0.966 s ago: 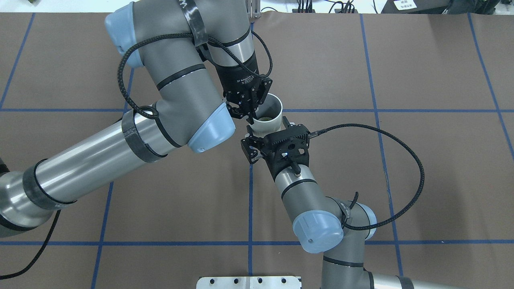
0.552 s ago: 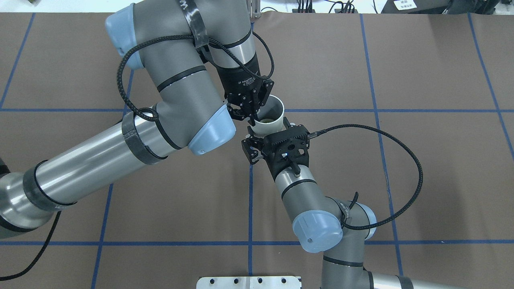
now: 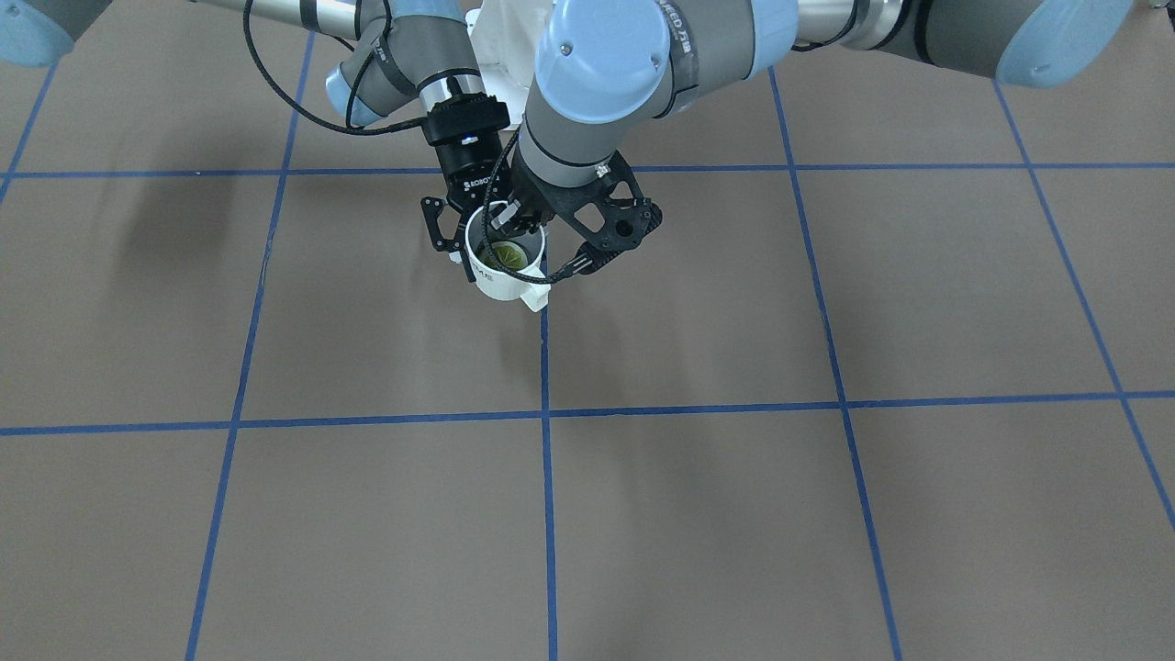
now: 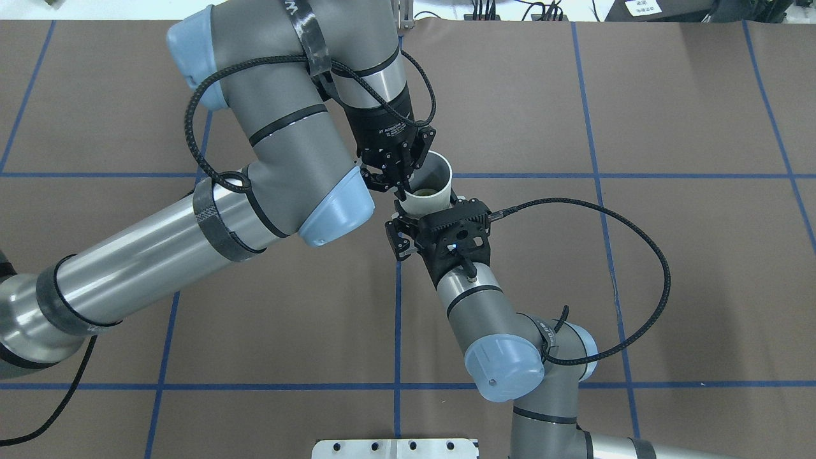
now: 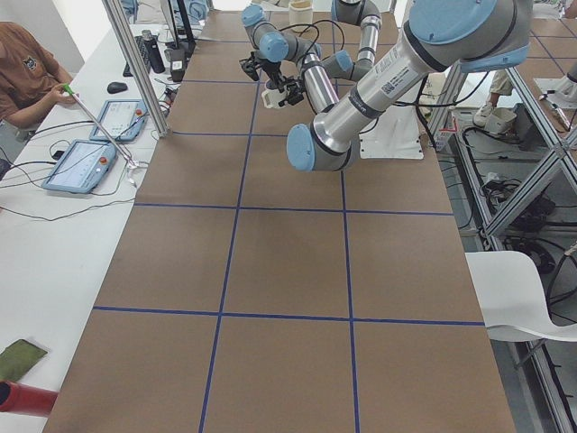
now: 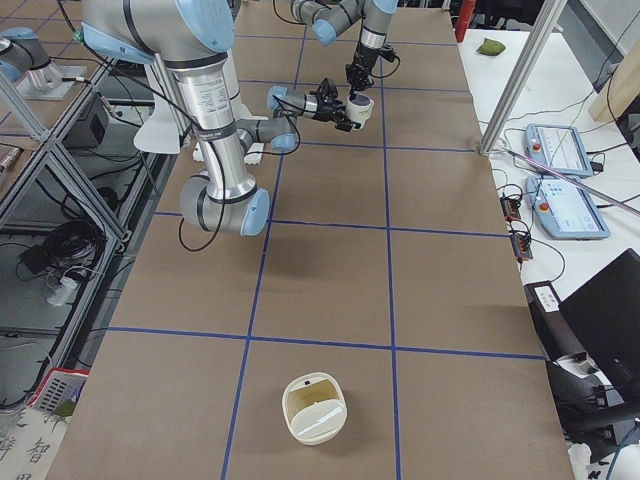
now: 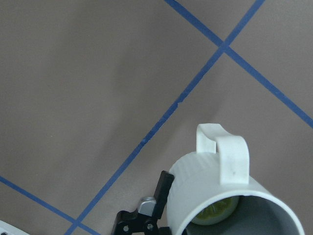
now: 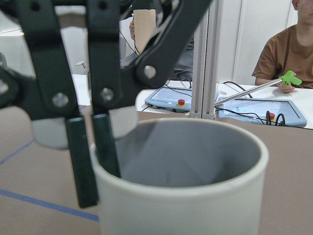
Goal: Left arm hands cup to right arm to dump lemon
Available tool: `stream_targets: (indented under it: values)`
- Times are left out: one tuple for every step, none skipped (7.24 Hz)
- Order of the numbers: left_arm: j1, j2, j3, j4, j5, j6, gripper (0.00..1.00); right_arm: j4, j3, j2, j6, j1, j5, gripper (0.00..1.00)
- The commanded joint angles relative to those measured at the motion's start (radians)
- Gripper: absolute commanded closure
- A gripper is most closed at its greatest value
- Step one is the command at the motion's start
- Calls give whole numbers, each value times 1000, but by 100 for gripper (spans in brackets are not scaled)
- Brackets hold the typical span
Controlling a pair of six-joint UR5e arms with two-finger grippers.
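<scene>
Here, the brown tabletop [image 4: 637,287], ruled with blue tape lines, lies beneath both arms, which meet above one crossing of the lines. The left arm [image 4: 159,248], the bulkier one in the overhead view, reaches in with its wrist turned down. White lettering on its black hand [image 4: 403,185] begins "2F Adaptive"; the rest is too small to read. That hand is narrowed onto the rim of the cup [image 3: 496,285], one finger inside the mouth and one outside the wall, as the right wrist view shows close up.

The right arm [image 4: 484,312] comes from the opposite side, a braided cable looping off its wrist bracket. Its hand [image 4: 426,204], marked ROBOTIQ in the front-facing view, is spread wide with a finger on either side of the cup's body. I cannot tell whether they touch it.

The cup hangs tilted, clear of the tabletop, its handle [image 7: 225,156] turned away from the right hand. Dark lettering on its side is unreadable. The lemon [image 3: 504,256] lies inside, at the bottom.
</scene>
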Motion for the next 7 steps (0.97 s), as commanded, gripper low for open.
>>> stream_targets:
  values:
    - [5, 0, 0, 0, 10, -2, 1, 9, 2, 0, -1, -1, 4, 59]
    - [8, -3, 0, 0, 9, -24, 0, 11, 2, 3, 0, -1, 4, 65]
    - [2, -1, -33, 0, 11, -25, 0, 20, 2, 5, 5, -1, 6, 71]
    - [-24, 0, -82, 0, 9, -25, 0, 40, 2, 5, 6, -1, 6, 79]
    - [-64, 0, -127, 9, 4, -23, 0, 68, 2, 3, 8, -2, 7, 84]
    - [-98, 3, -139, 15, 4, -15, 0, 75, 0, 5, 26, -2, 7, 84]
    - [-121, 5, -138, 15, 4, -11, 0, 101, 5, 0, 63, 8, 7, 84]
